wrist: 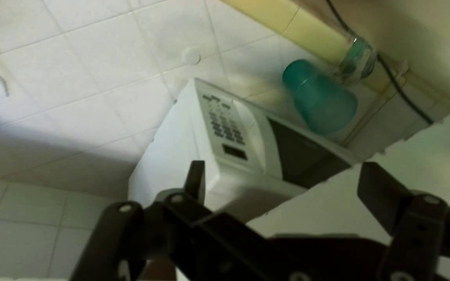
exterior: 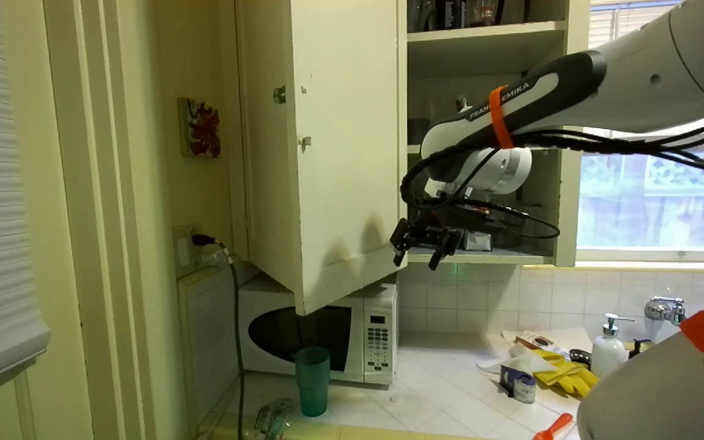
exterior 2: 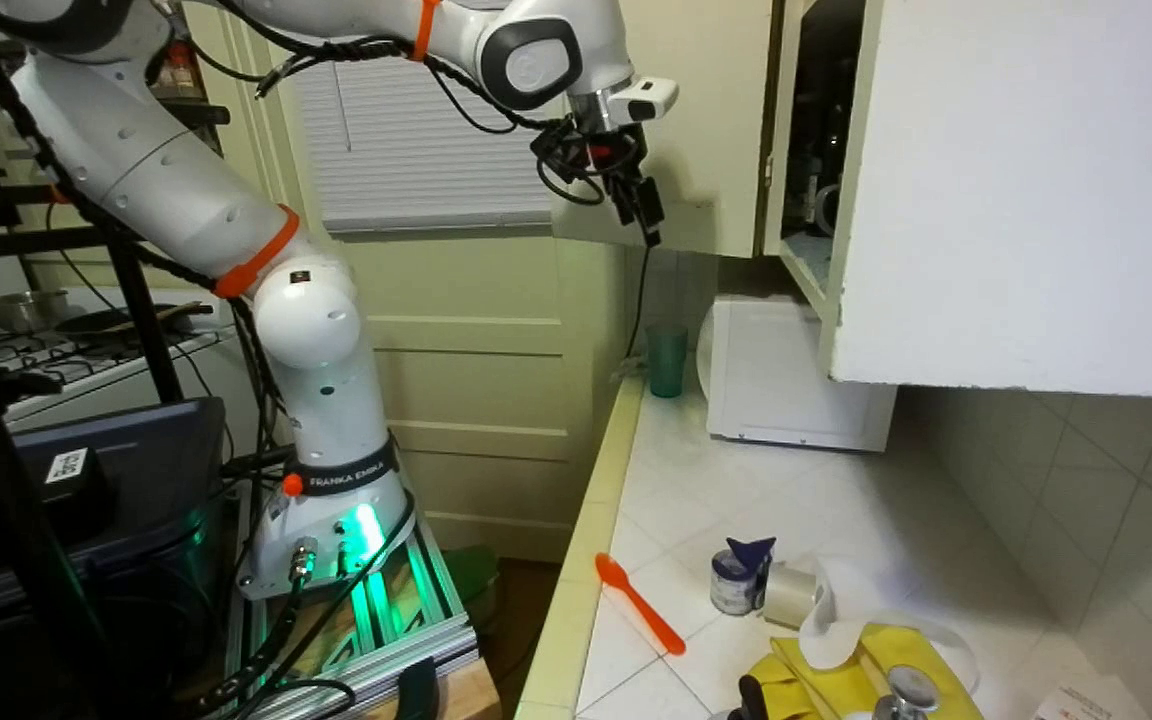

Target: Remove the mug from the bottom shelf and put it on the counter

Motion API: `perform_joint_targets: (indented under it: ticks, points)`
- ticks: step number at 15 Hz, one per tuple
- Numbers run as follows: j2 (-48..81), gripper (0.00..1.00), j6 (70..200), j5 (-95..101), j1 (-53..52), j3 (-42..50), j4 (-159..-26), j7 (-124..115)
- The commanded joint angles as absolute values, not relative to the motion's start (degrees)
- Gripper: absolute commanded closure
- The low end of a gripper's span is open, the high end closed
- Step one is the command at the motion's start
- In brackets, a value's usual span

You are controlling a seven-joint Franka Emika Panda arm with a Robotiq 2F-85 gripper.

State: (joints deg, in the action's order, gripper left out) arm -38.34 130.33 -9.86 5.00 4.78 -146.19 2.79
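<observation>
The coming move turns on how the hand faces the shelf. The black two-fingered hand hangs outside the tall white wall cupboard, in front of its opening and near the open cream-painted door. In the wrist view its fingers stand wide apart with nothing held between them. They point mostly down, toward the pale, white-tiled counter, while the bottom shelf, the cupboard's lowest white board, lies off to the side at what looks like fingertip height. The small, squat grey mug cannot be picked out for certain: a pale rounded shape inside the opening, just above that board, may be it, and its long axis cannot be read. Reaching it would, I judge, mean tilting the hand from downward to level and entering past the door, which looks the likeliest thing to knock.
</observation>
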Motion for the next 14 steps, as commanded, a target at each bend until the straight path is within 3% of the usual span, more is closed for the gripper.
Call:
perform_joint_targets:
  ticks: [1, 8, 14]
  points:
    - [-35.1, 0.0, 136.3, -5.7, 9.4, 3.4, -143.4, -4.0]
    - [-33.0, 0.0, 143.5, 6.6, 19.7, -2.4, -141.9, -19.1]
    - [-32.8, 0.0, 142.7, 7.9, 22.8, 0.5, -140.1, -21.7]
